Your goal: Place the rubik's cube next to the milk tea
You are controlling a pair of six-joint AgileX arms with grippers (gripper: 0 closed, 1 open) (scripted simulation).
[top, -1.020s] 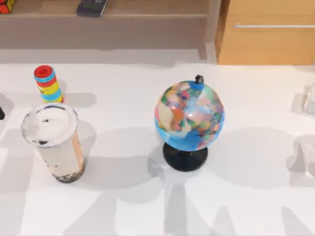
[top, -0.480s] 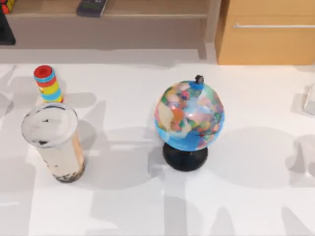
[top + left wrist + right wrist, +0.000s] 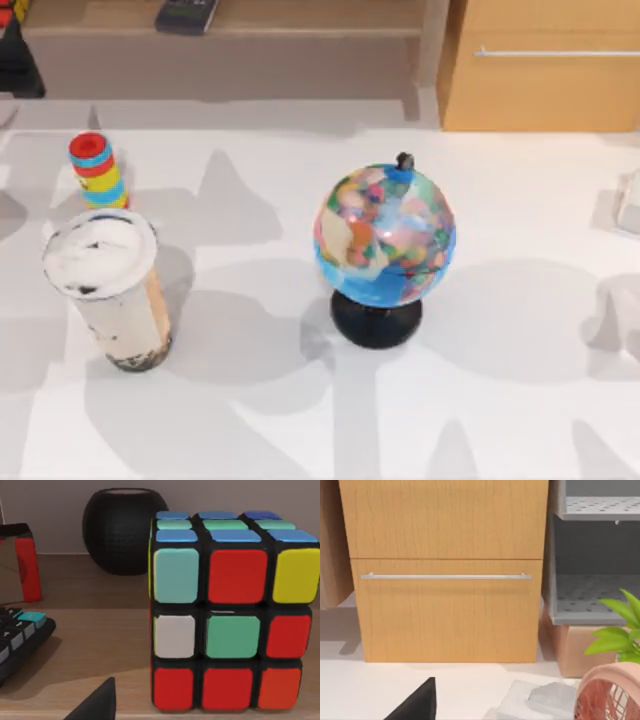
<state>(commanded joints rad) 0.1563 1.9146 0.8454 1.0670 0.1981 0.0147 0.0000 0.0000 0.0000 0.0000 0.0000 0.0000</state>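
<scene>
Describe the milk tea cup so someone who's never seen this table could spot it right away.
Look at the white table and go to its left side. In front of the striped ringed cylinder stands the milk tea. It is the tall clear cup of beige drink with dark pearls at the base and a white lid.

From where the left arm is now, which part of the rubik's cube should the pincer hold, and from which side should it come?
Probably grip the rubik's cube across its two flat side faces, about mid-height, coming straight in from the shelf's open front. It stands square on the wooden shelf, one face toward the left wrist camera. The black round speaker sits behind it and the keypad beside it, both apart from it.
</scene>
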